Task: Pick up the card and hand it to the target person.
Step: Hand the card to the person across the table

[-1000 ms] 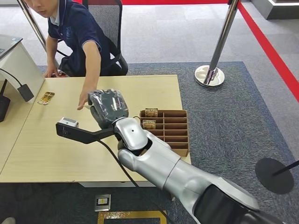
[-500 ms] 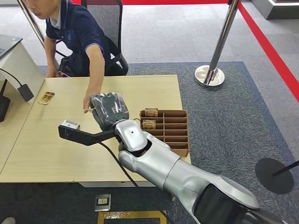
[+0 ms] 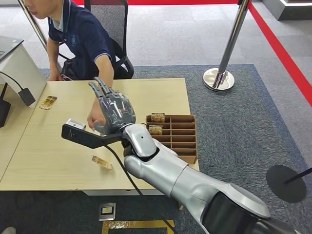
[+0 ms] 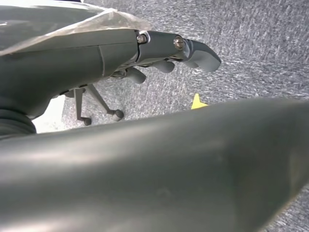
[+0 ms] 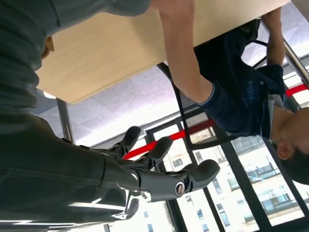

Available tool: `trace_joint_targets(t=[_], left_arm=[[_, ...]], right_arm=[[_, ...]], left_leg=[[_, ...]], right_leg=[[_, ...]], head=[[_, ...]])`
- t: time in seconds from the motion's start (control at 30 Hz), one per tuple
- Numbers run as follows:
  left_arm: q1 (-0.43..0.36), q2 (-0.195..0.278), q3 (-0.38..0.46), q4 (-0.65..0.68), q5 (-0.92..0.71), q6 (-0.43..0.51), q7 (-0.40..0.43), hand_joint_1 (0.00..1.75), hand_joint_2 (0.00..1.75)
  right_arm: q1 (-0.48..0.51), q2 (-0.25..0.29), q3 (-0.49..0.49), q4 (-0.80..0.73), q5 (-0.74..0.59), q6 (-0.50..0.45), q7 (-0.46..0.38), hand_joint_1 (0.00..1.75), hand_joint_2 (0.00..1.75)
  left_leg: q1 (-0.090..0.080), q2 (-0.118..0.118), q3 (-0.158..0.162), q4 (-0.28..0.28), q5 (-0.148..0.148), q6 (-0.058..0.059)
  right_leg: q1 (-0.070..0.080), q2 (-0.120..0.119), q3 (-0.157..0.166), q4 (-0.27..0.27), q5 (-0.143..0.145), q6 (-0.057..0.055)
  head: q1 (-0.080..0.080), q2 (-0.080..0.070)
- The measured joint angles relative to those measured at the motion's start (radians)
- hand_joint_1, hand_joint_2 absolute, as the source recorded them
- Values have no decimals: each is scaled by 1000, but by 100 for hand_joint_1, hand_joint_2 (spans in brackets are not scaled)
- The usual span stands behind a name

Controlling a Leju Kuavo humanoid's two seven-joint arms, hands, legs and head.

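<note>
**Card over table, right hand empty**

Right hand raised over the wooden table, fingers spread wide — nothing in it. Card is tilted and blurred by motion near the table's front edge, below the hand, apart from it. Person's hand sits just beside the robot's palm. Left hand — fingers extended, holding nothing, over grey carpet.

Matt pale wood table, brown cardboard divider box, glossy silver arm, rough grey carpet
</note>
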Motion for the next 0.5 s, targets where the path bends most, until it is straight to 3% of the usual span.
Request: trace_joint_targets(t=[0.2, 0.37, 0.5], left_arm=[[0, -5, 4, 0, 26, 13, -1, 0, 0], [6, -15, 13, 0, 37, 19, -1, 0, 0], [11, -19, 16, 0, 31, 16, 0, 0, 0]], right_arm=[[77, -13, -115, -44, 61, -60, -128, 0, 175], [343, -68, -319, -310, 243, -12, -158, 0, 175], [546, -117, -474, -572, 295, 23, -166, 0, 175]], left_leg=[[0, 0, 0, 0, 0, 0], [0, -1, -1, 0, -1, 1], [0, -2, -3, 0, -1, 0]], right_leg=[[0, 0, 0, 0, 0, 0], [1, 0, 0, -2, 0, 0], [1, 0, -2, -3, -1, 1]], head=[[0, 0], [0, 0], [0, 0]])
